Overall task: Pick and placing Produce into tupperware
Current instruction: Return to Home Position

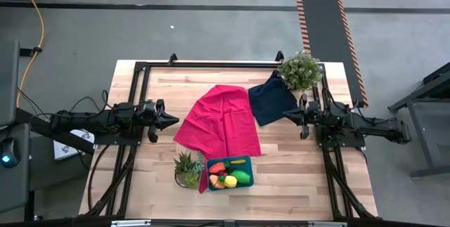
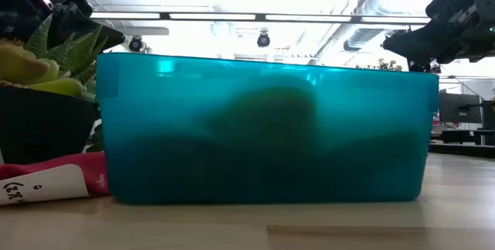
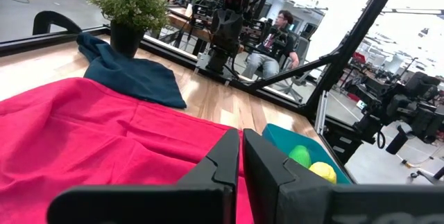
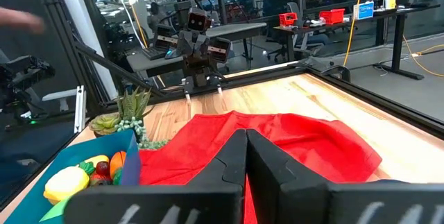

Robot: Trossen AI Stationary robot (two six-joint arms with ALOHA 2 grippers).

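Note:
The teal tupperware stands near the table's front edge and fills the low view. Inside it lie the produce: a red-orange carrot, a thin yellow stick, a green oval, a yellow piece and an orange piece. My left gripper hovers shut at the table's left side, pointing level toward the middle. My right gripper hovers shut at the right side, facing it. Neither touches anything.
A red cloth is spread over the table's middle, a dark navy cloth behind it. A leafy potted plant stands at the far right corner, a small succulent just left of the tupperware. A person sits beyond the table.

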